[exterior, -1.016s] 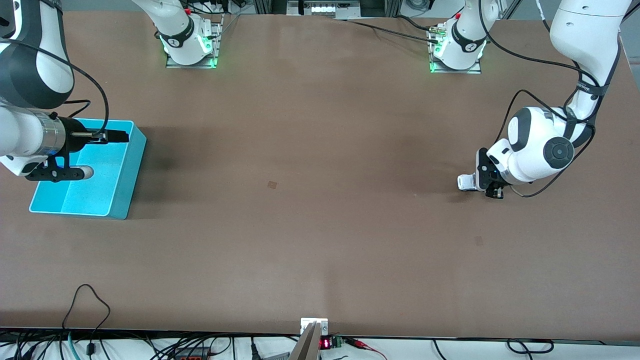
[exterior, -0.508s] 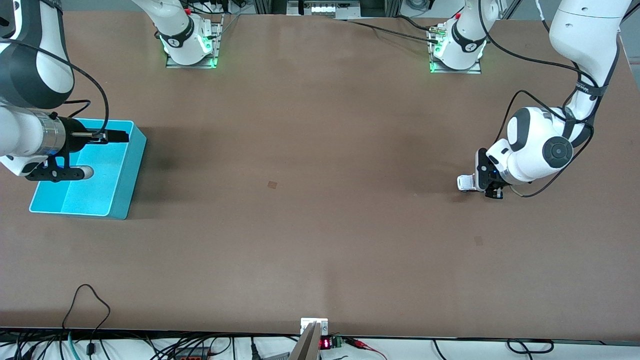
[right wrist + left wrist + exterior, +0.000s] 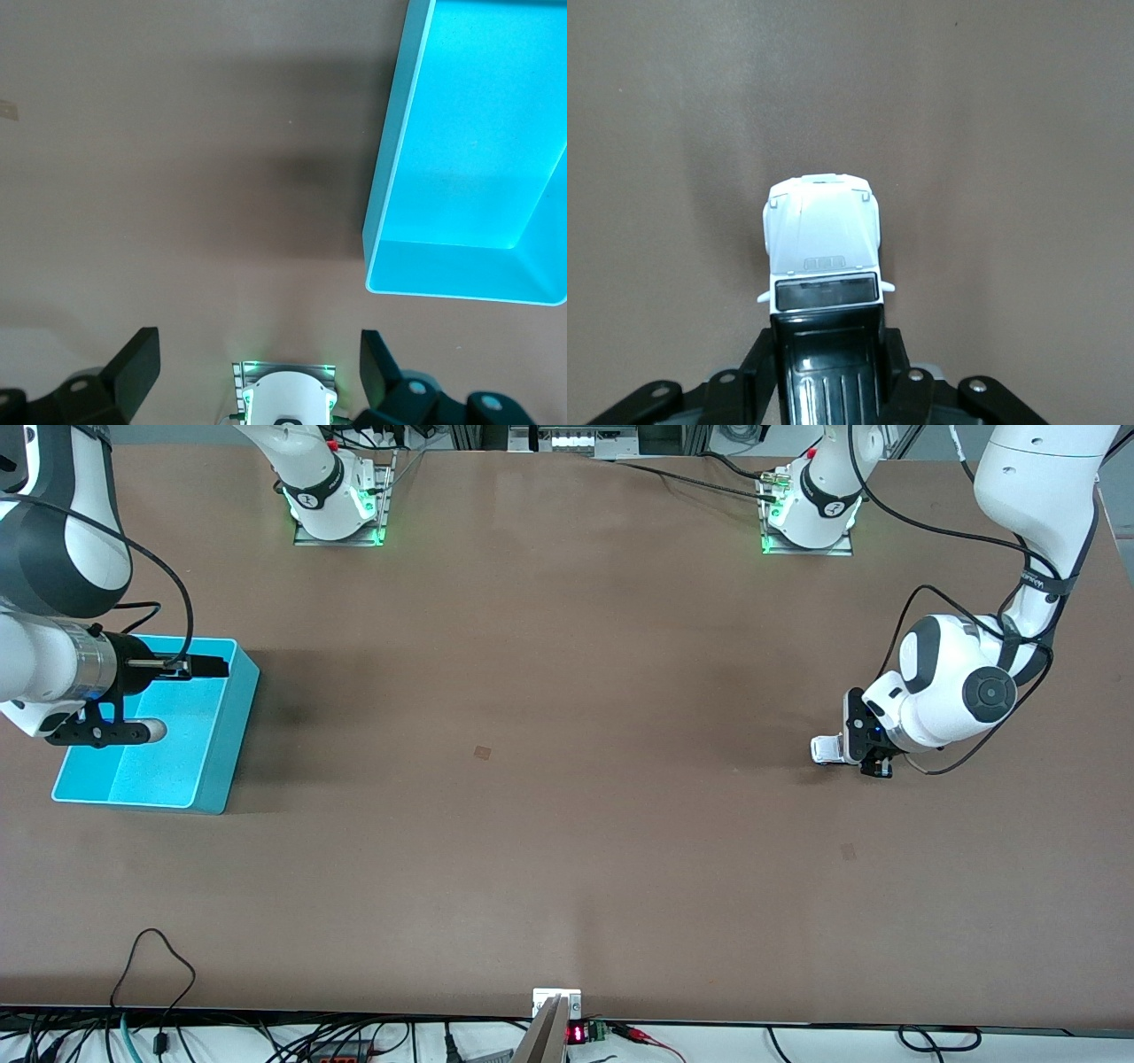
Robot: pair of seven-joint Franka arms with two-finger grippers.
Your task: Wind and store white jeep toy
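The white jeep toy point(image 3: 822, 749) has a white hood and a black rear. It sits low at the table surface toward the left arm's end. My left gripper point(image 3: 850, 749) is shut on its black rear section, and the hood sticks out ahead of the fingers. In the left wrist view the jeep point(image 3: 824, 243) fills the middle, with the gripper point(image 3: 829, 372) clamped on both sides of its rear. My right gripper point(image 3: 202, 666) hangs open and empty high by the cyan bin point(image 3: 241, 691), and it waits there. The right wrist view shows the open gripper point(image 3: 257, 376) and the empty bin point(image 3: 390, 186).
The two arm bases point(image 3: 337, 509) point(image 3: 811, 514) stand at the table edge farthest from the front camera. Cables point(image 3: 151, 957) lie along the nearest edge. A small dark mark point(image 3: 482, 752) shows on the brown tabletop near the middle.
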